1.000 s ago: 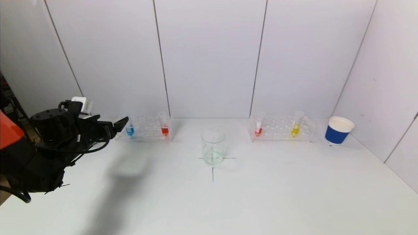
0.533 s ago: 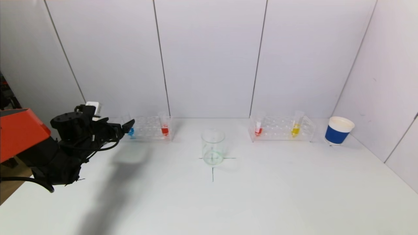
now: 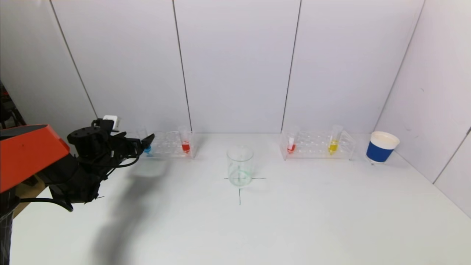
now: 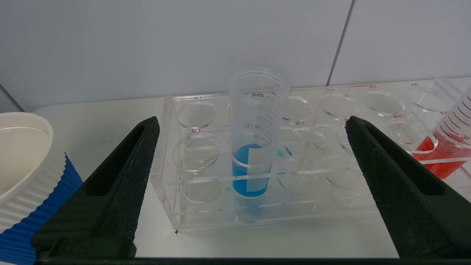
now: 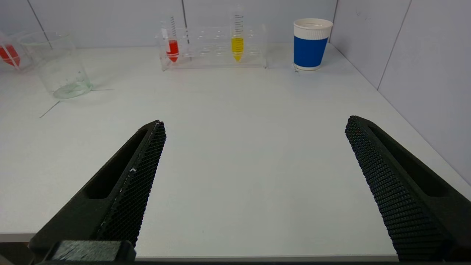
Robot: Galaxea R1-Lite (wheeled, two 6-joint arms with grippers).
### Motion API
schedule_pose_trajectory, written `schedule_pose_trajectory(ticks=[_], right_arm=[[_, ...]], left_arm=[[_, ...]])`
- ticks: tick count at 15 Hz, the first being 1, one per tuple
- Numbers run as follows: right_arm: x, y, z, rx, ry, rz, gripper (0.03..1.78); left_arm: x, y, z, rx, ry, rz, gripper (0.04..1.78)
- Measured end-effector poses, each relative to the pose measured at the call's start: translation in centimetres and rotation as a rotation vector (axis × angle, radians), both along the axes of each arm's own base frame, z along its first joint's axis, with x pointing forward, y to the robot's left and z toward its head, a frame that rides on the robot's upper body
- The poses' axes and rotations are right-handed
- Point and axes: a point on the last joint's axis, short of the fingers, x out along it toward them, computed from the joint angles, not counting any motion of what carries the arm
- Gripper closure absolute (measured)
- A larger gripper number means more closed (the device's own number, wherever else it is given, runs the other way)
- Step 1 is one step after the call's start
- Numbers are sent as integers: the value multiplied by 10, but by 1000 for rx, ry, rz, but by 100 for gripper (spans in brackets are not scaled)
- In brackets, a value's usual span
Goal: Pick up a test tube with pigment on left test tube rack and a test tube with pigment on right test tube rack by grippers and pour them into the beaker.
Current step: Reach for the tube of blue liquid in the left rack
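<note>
Table (image 3: 294, 221) white, grey panel walls (image 3: 235, 66)

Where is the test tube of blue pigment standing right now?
In the head view the blue test tube stands at the left end of the left rack, left of the red tube, with the open left tool just before it.

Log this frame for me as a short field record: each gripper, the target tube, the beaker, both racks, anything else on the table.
left gripper: open, fingers either side of the blue-pigment test tube, not touching it
blue-pigment test tube: upright in the clear left rack
red-pigment test tube: same rack, other end
right gripper: open, over bare table, far from the racks
clear glass beaker: upright on the cross mark, no coloured pigment in it
clear right rack: holds a red tube and a yellow tube
blue-and-white paper cup: beside the right rack
</note>
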Motion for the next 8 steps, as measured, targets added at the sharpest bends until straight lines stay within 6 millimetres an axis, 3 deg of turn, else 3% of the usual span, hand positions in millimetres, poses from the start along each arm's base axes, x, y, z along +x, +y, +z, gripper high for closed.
schedule_pose_trajectory(ticks=[8], right_arm=[[0, 0, 0, 0, 0, 0, 4]], left_arm=[[7, 1, -4, 0, -6, 5, 6]])
